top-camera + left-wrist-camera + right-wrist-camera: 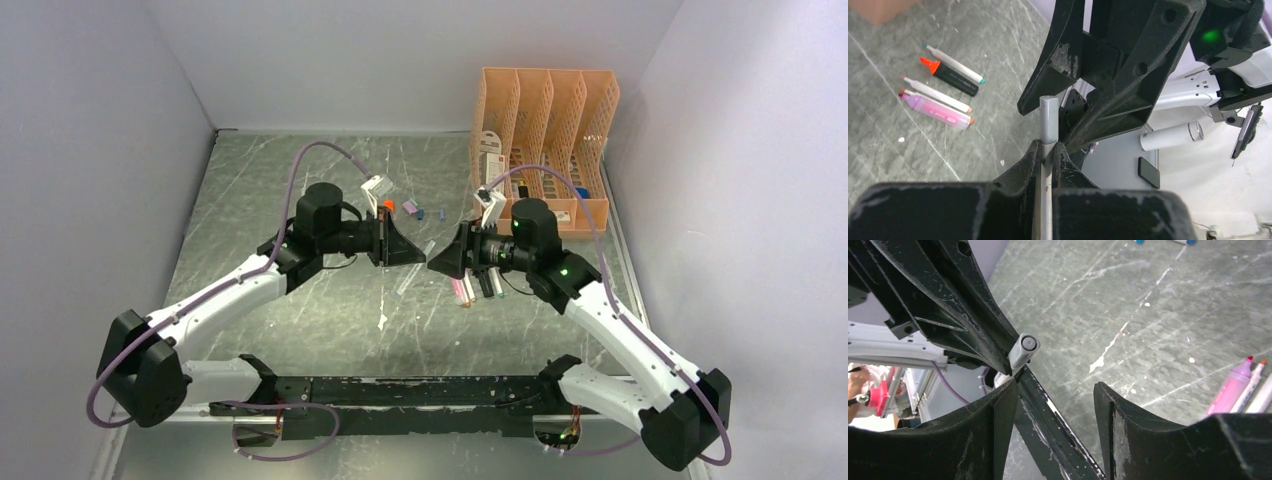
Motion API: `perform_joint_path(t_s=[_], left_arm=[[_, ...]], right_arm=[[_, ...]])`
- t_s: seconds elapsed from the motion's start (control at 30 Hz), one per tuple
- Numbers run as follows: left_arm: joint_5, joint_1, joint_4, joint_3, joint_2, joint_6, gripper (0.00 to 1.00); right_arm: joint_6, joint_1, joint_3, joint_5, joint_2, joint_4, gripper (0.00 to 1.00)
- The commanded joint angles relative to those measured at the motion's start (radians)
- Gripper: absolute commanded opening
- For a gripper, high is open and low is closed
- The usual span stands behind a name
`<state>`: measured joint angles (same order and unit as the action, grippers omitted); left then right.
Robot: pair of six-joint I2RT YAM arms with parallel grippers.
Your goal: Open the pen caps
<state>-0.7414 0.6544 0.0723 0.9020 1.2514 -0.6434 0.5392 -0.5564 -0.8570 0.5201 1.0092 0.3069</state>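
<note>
Found no legible text, brand or number anywhere. Made out reddish print along the barrel of the pink pen (935, 111), too blurred to read. Spotted pale markings on the stubby black marker (953, 79) near it, equally unreadable.

Five pens (950, 80) lie at upper left of the left wrist view; one grey-capped pen (1049, 120) is held. Four loose caps (410, 206); one peach mesh organiser (521, 100).
</note>
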Motion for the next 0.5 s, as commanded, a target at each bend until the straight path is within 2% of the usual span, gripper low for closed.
perform_joint_path(t_s=[0.0, 0.2, 0.47], left_arm=[[0.135, 0.040, 0.119, -0.026, -0.058, -0.012, 0.07], [0.202, 0.042, 0.173, -0.041, -0.037, -0.074, 0.07], [0.224, 0.047, 0.286, -0.074, -0.017, -0.171, 0.07]], right_arm=[[0.075, -0.002, 0.052, 0.055, -0.075, -0.149, 0.58], [0.115, -0.002, 0.104, 0.082, -0.092, -0.220, 0.57], [0.114, -0.002, 0.105, 0.078, -0.072, -0.241, 0.57]])
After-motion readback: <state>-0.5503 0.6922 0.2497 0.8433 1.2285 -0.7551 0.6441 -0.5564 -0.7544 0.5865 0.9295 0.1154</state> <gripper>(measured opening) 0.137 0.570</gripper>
